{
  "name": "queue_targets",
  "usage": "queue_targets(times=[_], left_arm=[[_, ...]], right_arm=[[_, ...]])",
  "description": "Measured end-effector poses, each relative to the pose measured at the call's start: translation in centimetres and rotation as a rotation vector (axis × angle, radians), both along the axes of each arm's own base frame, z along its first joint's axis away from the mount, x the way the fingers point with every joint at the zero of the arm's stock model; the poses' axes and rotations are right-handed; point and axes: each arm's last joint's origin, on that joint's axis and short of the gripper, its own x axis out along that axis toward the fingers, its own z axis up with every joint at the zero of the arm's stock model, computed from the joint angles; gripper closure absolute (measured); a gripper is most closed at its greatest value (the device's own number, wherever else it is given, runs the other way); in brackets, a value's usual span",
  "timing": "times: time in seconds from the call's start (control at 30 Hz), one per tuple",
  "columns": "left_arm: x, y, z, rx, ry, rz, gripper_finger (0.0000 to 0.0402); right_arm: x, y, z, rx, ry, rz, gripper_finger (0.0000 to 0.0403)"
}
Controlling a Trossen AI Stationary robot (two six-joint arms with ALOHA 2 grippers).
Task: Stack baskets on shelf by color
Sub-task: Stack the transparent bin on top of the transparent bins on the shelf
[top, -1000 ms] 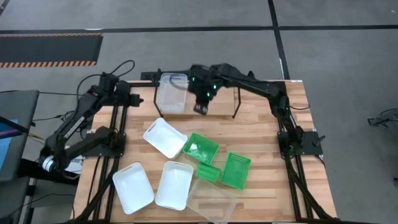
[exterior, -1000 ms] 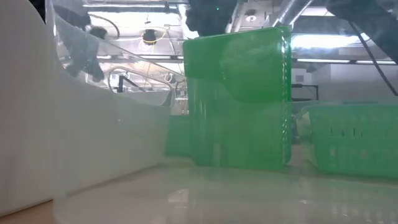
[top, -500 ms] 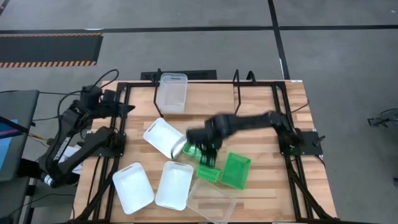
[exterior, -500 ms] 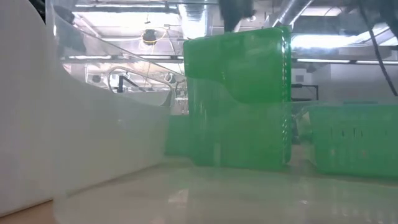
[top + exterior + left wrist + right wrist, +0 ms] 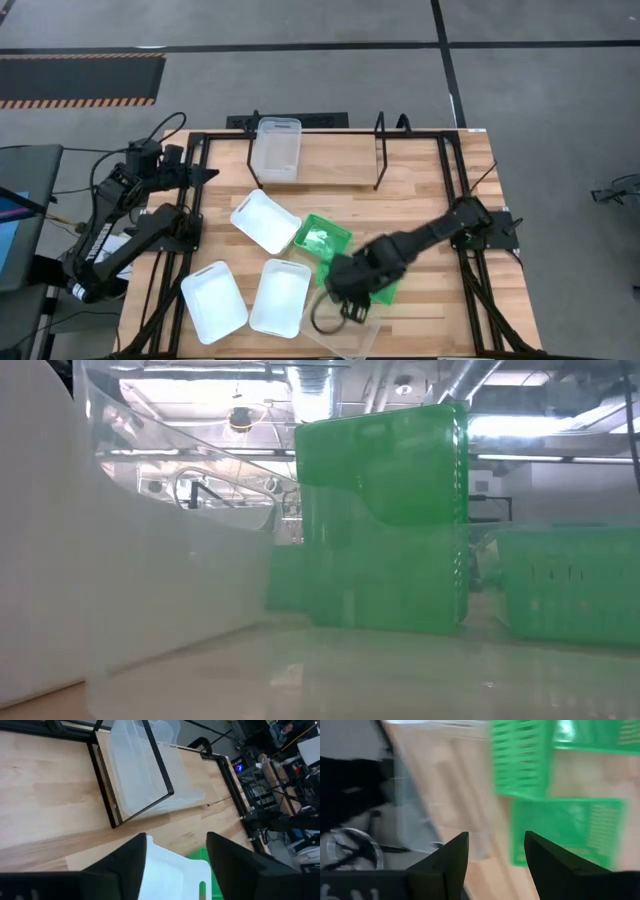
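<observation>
One clear basket (image 5: 275,150) sits on the left end of the black shelf (image 5: 380,150) at the far edge. Three white baskets (image 5: 265,220) (image 5: 213,300) (image 5: 280,297) lie on the table's left half. Green baskets (image 5: 322,238) (image 5: 384,262) lie mid-table, one standing on edge (image 5: 385,520). A second clear basket (image 5: 345,335) lies at the near edge. My right gripper (image 5: 348,298) (image 5: 495,860) hangs open, pointing down over the green and clear baskets. My left gripper (image 5: 205,173) (image 5: 177,865) stands open at the table's far left, holding nothing.
The black frame rails (image 5: 190,230) (image 5: 465,260) run along both sides of the wooden table (image 5: 420,200). Bare wood shows between the shelf and the baskets and at the far right.
My right gripper has swept from the shelf at the far edge toward the near edge, past the green baskets, and now hangs by the near clear basket. My left arm has folded back at the table's left side. No basket has moved.
</observation>
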Motion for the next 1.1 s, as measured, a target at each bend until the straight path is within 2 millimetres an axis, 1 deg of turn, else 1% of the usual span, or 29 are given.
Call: queue_targets(times=[0.07, 0.13, 0.27, 0.4, 0.5, 0.6, 0.77, 0.9, 1.0, 1.1], left_arm=[[0.0, 0.0, 0.0, -0.004, 0.000, 0.001, 0.0193], [0.0, 0.0, 0.0, -0.008, 0.000, 0.003, 0.0187], [0.0, 0.0, 0.0, -0.014, -0.003, 0.007, 0.0186], [0.0, 0.0, -0.1, -0.020, 0.001, 0.007, 0.0188], [-0.1, 0.0, -0.1, -0.012, 0.012, 0.008, 0.0188], [-0.1, 0.0, -0.2, -0.005, 0.033, 0.021, 0.0189], [-0.1, 0.0, -0.2, -0.005, 0.036, 0.024, 0.0189], [-0.1, 0.0, -0.2, -0.005, 0.036, 0.025, 0.0189], [-0.1, 0.0, -0.2, -0.004, 0.036, 0.025, 0.0189], [-0.1, 0.0, -0.2, -0.004, 0.036, 0.025, 0.0189]], right_arm=[[-0.6, 1.4, -0.2, 0.017, -0.028, -0.011, 0.0188], [-1.0, 2.6, -1.1, 0.021, -0.024, -0.018, 0.0188], [-1.3, 4.8, -3.8, -0.006, -0.047, 0.001, 0.0188], [-0.6, 5.8, -7.4, 0.026, -0.089, 0.003, 0.0188], [0.1, 5.7, -9.7, 0.045, -0.148, -0.008, 0.0188], [0.2, 4.9, -11.8, 0.026, -0.131, -0.026, 0.0188], [0.0, 3.3, -14.0, -0.031, -0.079, -0.058, 0.0188], [0.0, 3.0, -15.0, -0.033, -0.084, -0.055, 0.0190], [0.1, 3.3, -15.9, -0.030, -0.091, -0.039, 0.0206], [-0.2, 3.2, -16.5, -0.034, -0.065, -0.049, 0.0248]])
